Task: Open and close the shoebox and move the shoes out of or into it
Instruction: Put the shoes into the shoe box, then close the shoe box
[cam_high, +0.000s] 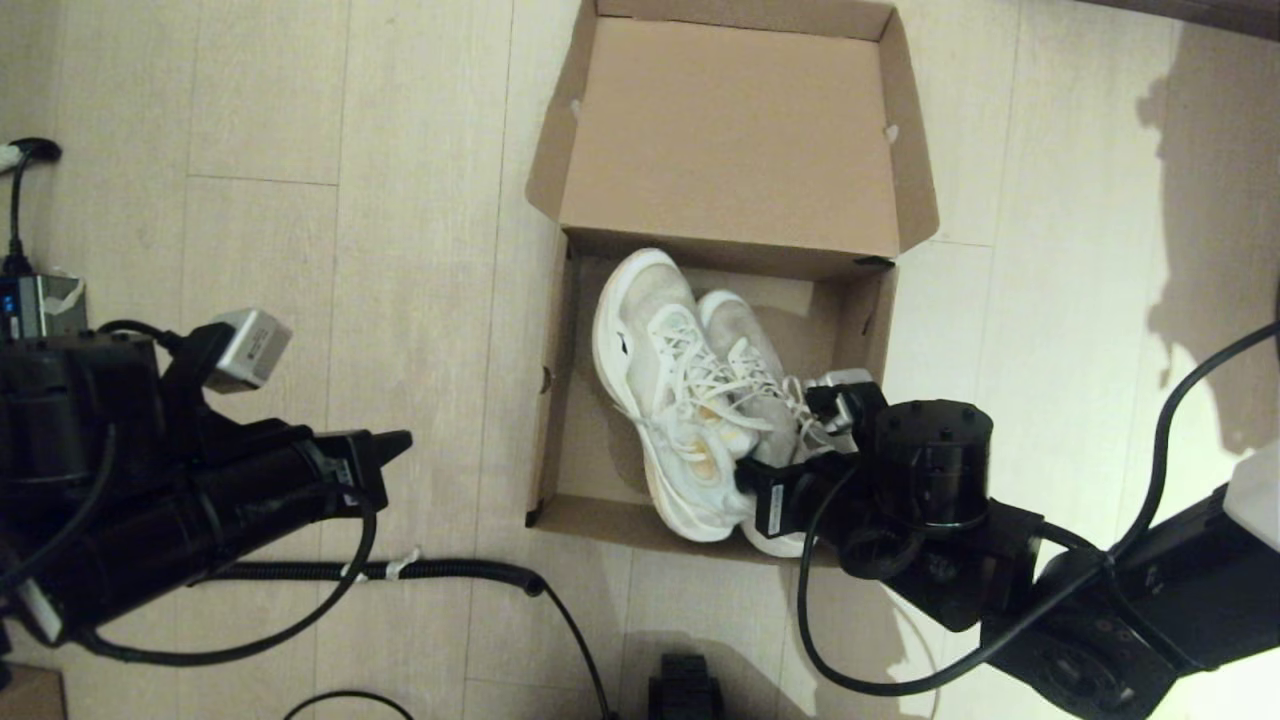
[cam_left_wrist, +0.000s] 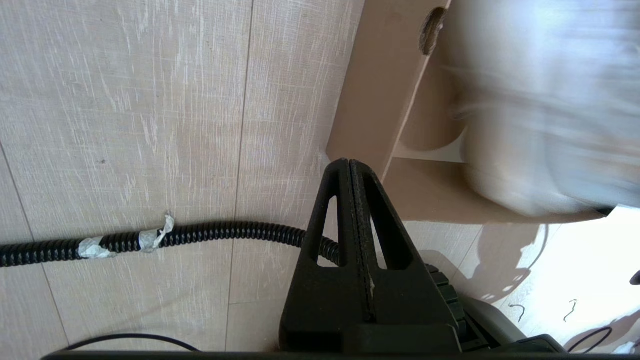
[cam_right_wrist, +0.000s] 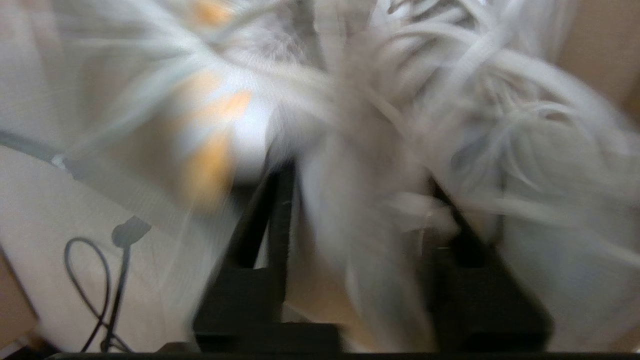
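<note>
Seen from the head camera, the shoebox (cam_high: 560, 420) sits on the wooden floor (cam_high: 300, 250) with its hinged lid (cam_high: 735, 130) thrown back, the shoes (cam_high: 690, 400) bunched together inside and leaning over its near wall. The right tool (cam_high: 775, 470) reaches in at the heel end of the pair, gripping the shoes. The left tool (cam_high: 395, 445) hangs over the floor, well apart from the box on its left side.

In the left wrist view, the left tool (cam_left_wrist: 352, 200) has its fingers pressed together, empty, with the box corner just ahead and a ribbed black cable (cam_left_wrist: 150, 240) across the floor below.

In the right wrist view, the right tool's fingers (cam_right_wrist: 272, 210) straddle a blurred shoe collar and tangled white laces (cam_right_wrist: 450, 100).
</note>
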